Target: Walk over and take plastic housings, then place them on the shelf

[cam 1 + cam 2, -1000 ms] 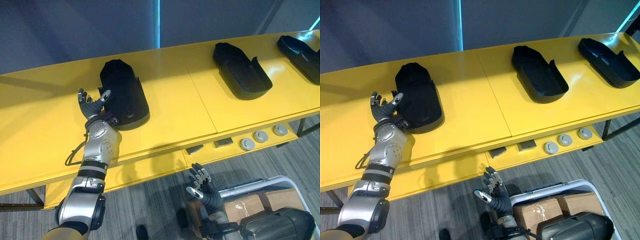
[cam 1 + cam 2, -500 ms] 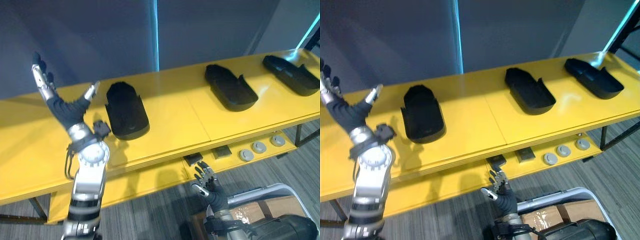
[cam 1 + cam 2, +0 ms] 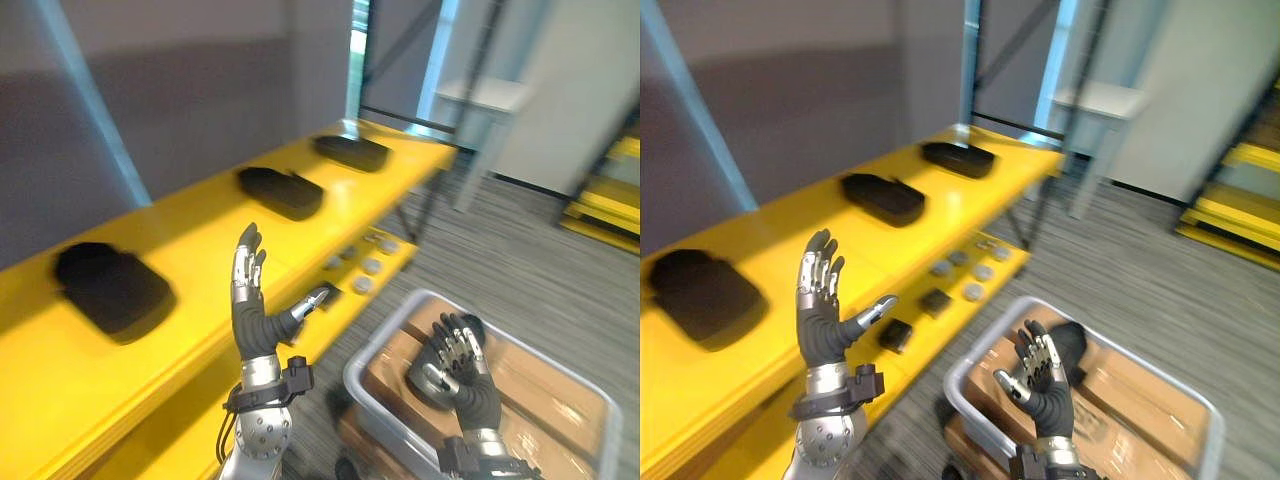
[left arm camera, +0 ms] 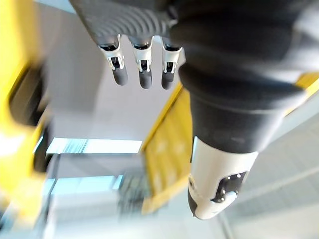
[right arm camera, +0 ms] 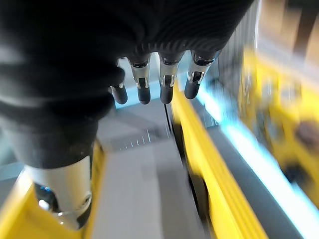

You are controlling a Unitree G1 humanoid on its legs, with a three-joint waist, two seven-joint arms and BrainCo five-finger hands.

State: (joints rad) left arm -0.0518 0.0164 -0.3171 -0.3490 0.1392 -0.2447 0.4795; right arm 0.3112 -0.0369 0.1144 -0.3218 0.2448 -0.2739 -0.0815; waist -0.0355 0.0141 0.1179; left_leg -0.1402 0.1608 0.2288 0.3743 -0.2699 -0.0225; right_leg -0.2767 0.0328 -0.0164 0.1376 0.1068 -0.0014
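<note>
Three black plastic housings lie along the yellow shelf (image 3: 200,262): a near one (image 3: 108,288), a middle one (image 3: 280,190) and a far one (image 3: 352,152). My left hand (image 3: 250,322) is raised in the air in front of the shelf, open and holding nothing; the left wrist view shows its straight fingers (image 4: 142,72). My right hand (image 3: 456,366) hovers open over a grey crate (image 3: 968,368), palm empty, and its fingers (image 5: 160,82) appear relaxed in its own wrist view. A dark piece (image 3: 1072,340) lies in the crate just behind that hand.
The crate holds cardboard boxes (image 3: 1145,410). Grey round knobs (image 3: 368,268) and small dark blocks (image 3: 896,334) sit on the shelf's lower ledge. A white table (image 3: 482,96) stands at the far end, with yellow racks (image 3: 598,205) on the right across grey floor.
The whole picture has swung round, so the camera has moved. My left hand left the near housing and rose into the air. My right hand came up over the crate.
</note>
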